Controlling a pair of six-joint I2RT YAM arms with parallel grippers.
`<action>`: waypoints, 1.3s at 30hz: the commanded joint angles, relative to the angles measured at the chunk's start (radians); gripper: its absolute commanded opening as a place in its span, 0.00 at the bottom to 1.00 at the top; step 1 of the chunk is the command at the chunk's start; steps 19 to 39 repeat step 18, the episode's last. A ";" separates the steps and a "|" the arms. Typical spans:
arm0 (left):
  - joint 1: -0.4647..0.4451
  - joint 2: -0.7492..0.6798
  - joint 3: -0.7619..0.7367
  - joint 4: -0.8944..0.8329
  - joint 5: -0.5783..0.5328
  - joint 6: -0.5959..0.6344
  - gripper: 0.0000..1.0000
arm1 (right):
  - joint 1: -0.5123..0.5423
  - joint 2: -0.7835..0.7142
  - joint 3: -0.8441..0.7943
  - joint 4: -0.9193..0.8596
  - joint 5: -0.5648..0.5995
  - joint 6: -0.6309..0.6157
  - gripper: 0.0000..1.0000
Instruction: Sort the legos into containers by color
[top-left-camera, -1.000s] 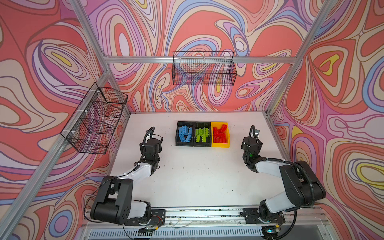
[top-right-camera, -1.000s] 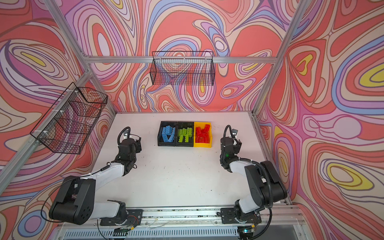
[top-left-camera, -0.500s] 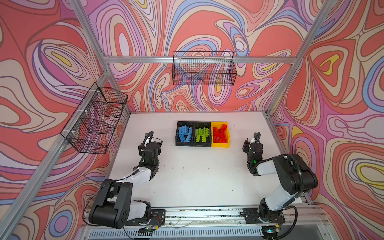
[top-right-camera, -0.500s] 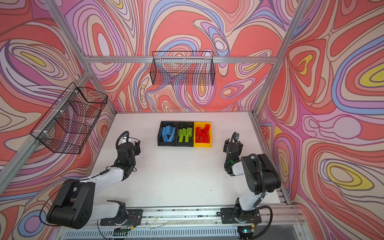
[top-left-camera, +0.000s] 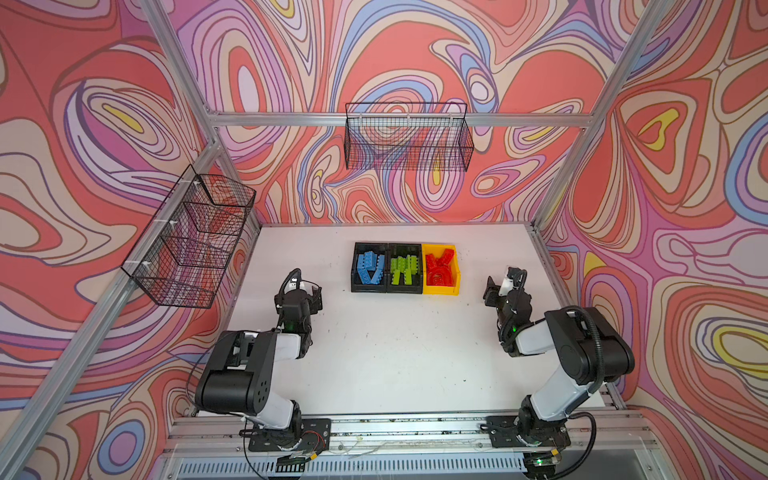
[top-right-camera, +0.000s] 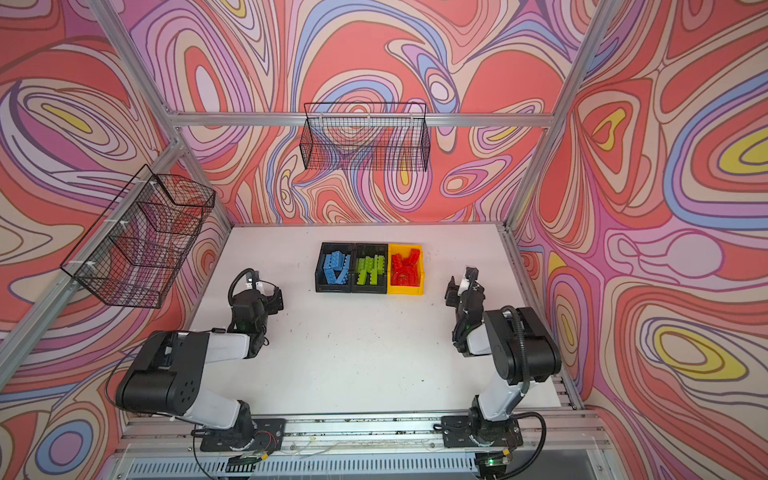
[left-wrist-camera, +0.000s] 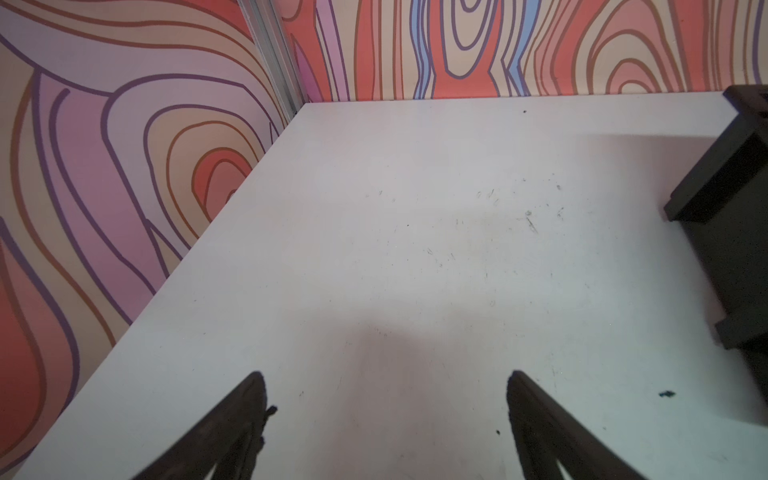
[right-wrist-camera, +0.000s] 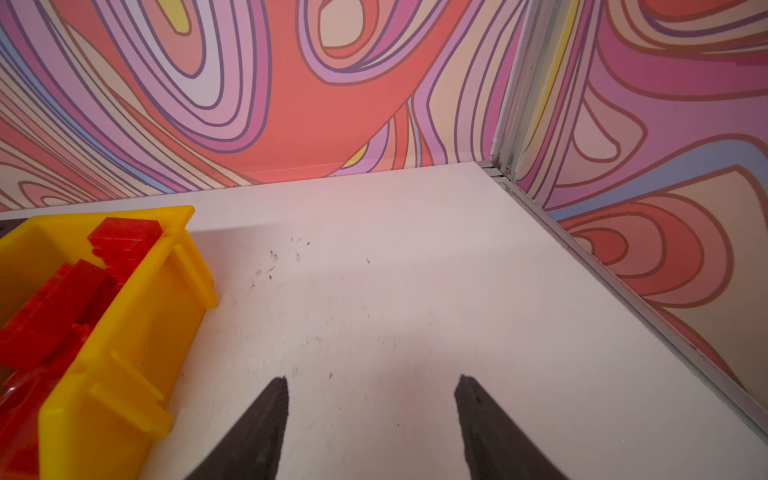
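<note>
The left gripper (left-wrist-camera: 385, 374) is open: its two dark fingers (left-wrist-camera: 232, 424) stand wide apart, with only bare white table (left-wrist-camera: 415, 249) between them. The right gripper (right-wrist-camera: 372, 377) is open too, its fingers (right-wrist-camera: 262, 428) spread over the table and holding nothing.

Three bins stand touching in a row, ahead of both grippers and between them. The end bin (top-left-camera: 369, 289), black, lies ahead of the left gripper and to its right; it holds the blue bricks (top-left-camera: 369, 266). Its dark outer wall shows at the edge of the left wrist view. The middle bin (top-left-camera: 404, 289), also black, holds the green bricks (top-left-camera: 402, 268). The yellow bin (top-left-camera: 441, 289) lies ahead of the right gripper and to its left, nearer to it than the black ones. It holds the red bricks (top-left-camera: 441, 259) and the red arch (top-left-camera: 436, 276), which lies at the bin's near end. Neither gripper touches a bin.

One wire basket (top-left-camera: 191, 241) hangs on the side wall to the left of the left gripper. Another, the back basket (top-left-camera: 407, 141), hangs on the wall beyond the bins, above both grippers.
</note>
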 joint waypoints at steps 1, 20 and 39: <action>0.010 0.019 -0.015 0.090 0.086 -0.007 1.00 | -0.003 0.014 0.013 0.008 -0.038 -0.024 0.69; 0.008 0.014 -0.023 0.092 0.077 -0.010 1.00 | -0.002 0.011 0.006 0.020 -0.031 -0.031 0.98; 0.008 0.014 -0.023 0.092 0.077 -0.010 1.00 | -0.002 0.011 0.006 0.020 -0.031 -0.031 0.98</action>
